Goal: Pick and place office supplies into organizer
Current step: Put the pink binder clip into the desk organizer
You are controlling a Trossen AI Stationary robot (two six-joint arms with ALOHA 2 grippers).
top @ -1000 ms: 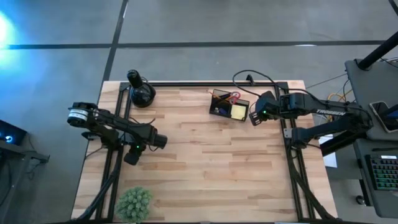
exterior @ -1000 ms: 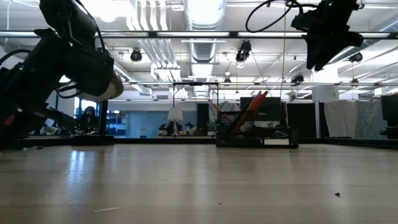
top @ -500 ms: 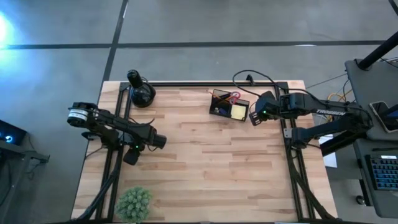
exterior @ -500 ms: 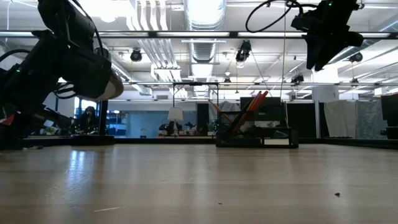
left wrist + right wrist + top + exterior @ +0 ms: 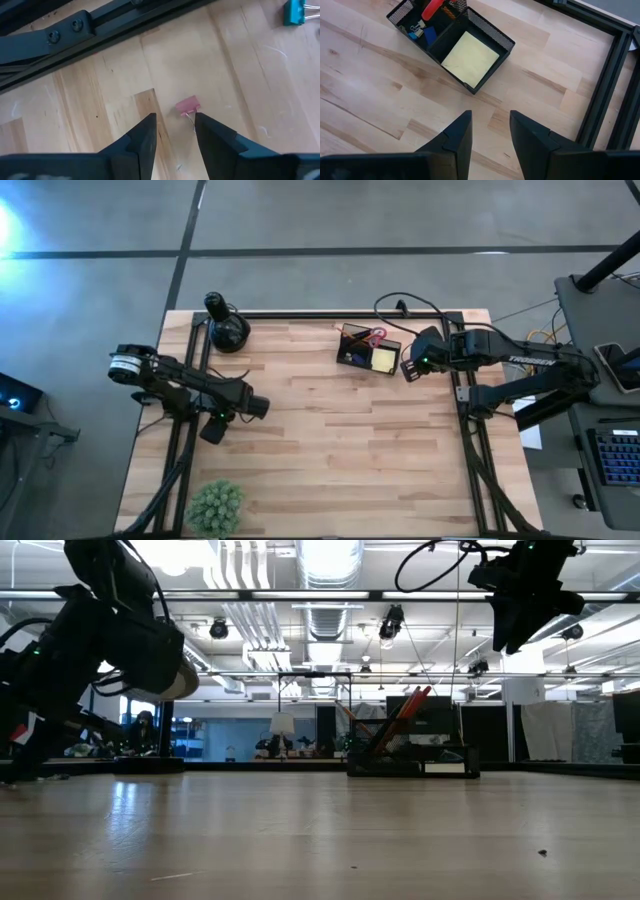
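A robotics lab or test floor inside a large open office-style building. A butcher-block wooden table point(image 5: 330, 450) stands on a polished grey concrete floor point(image 5: 330, 215), with black metal rails point(image 5: 330, 314) framing its far edge and both side edges. Two dark robot arms are mounted at the left and right edges. Beyond the right edge, a desk holds a computer keyboard point(image 5: 618, 458) and loose cables. The level view shows an exposed ceiling with silver ducts point(image 5: 330, 585), pipes and bright strip lights, and glass partitions point(image 5: 230, 738) far behind.
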